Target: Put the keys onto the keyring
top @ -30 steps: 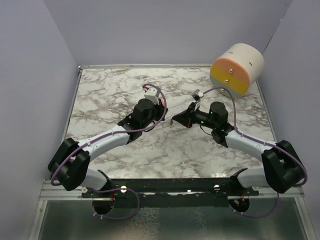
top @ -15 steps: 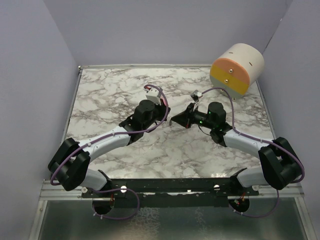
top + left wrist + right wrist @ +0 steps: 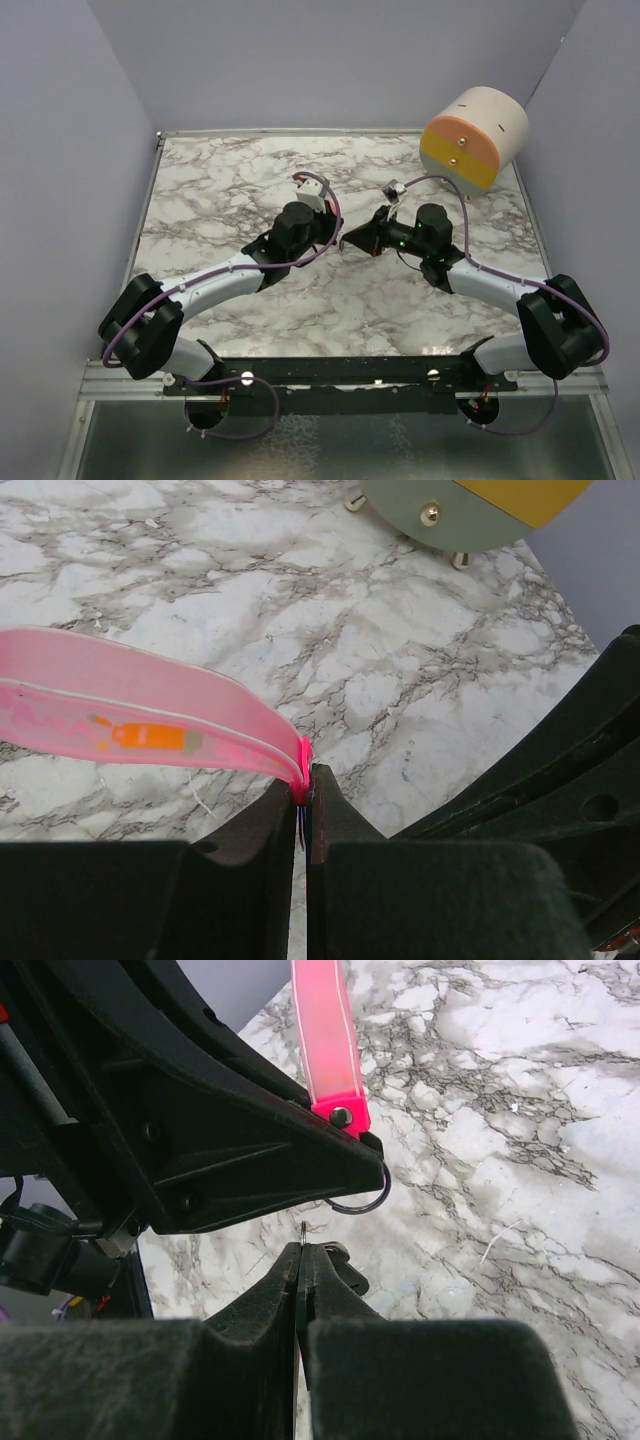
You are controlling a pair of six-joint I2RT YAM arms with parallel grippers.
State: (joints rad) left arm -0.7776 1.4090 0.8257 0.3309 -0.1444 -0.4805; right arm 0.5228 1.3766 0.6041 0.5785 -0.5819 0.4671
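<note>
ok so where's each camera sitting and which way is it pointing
top: fixed above and behind the arms, looking down on the marble table; left arm and right arm show, bases nearest.
left wrist: looks along the shut left fingers, pinching the pink strap, toward the round drum.
right wrist: looks along the shut right fingers, holding what seems the key, at the strap's ring.
shared: both wrist views show the strap; top and left wrist show the drum.
</note>
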